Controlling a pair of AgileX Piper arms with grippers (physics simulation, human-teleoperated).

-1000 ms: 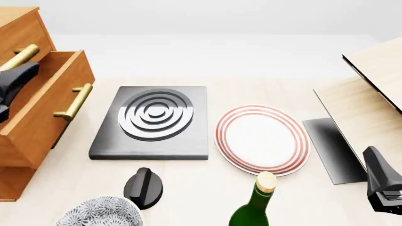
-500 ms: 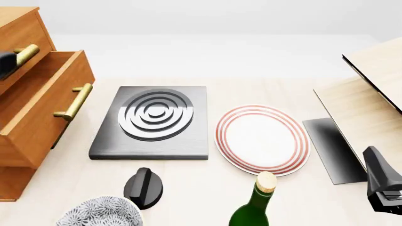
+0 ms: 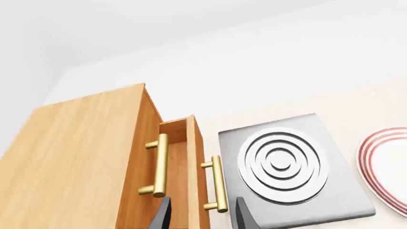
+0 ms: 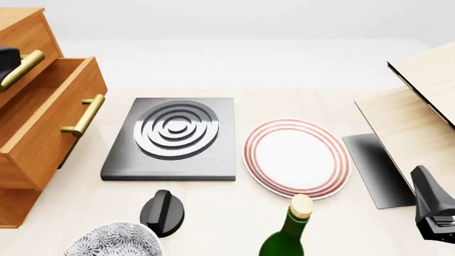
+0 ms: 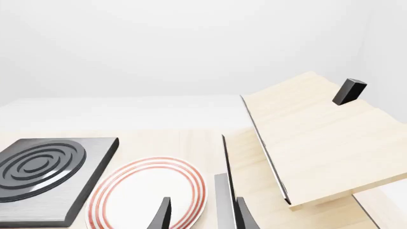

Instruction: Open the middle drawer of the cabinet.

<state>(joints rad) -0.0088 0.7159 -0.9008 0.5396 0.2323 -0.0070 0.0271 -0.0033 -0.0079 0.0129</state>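
The orange-brown cabinet stands at the table's left edge. Its middle drawer is pulled out toward the hob, brass bar handle facing right. In the left wrist view the same drawer juts past the top drawer's handle. My left gripper is open and holds nothing; it looks down on the drawer front from a distance. Only a dark part of the left arm shows at the front view's left edge. My right gripper is open and empty near the plate, far from the cabinet.
A grey hob lies right of the drawer, then a red-rimmed white plate. Near the front edge are a black knob, a patterned bowl and a green bottle. Pale wooden boards rise at the right.
My left arm has pulled back and up to the left, away from the open drawer, almost out of the front view. The drawer stays pulled out. The right arm has not moved.
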